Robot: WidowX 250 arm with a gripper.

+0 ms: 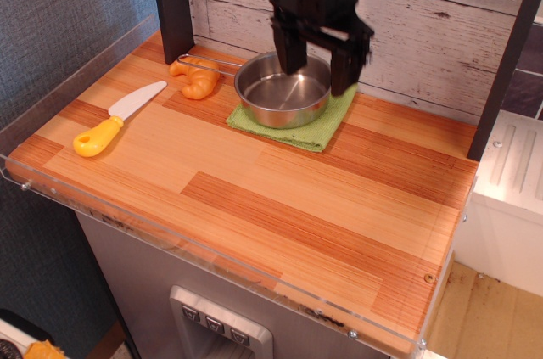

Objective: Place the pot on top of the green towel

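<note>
The shiny steel pot [282,90] rests on the green towel [314,128] at the back of the wooden table. Its thin wire handle [206,59] points left, over the croissant. My gripper [316,60] hangs just above the pot's far rim, lifted clear of it. Its two black fingers [342,67] are spread wide apart and hold nothing. The towel shows along the pot's front and right sides; the rest is hidden under the pot.
A toy croissant [197,78] lies just left of the pot. A toy knife with a yellow handle [114,119] lies at the left. A dark post [173,2] and a plank wall [441,19] stand behind. A clear rail [170,240] edges the table front.
</note>
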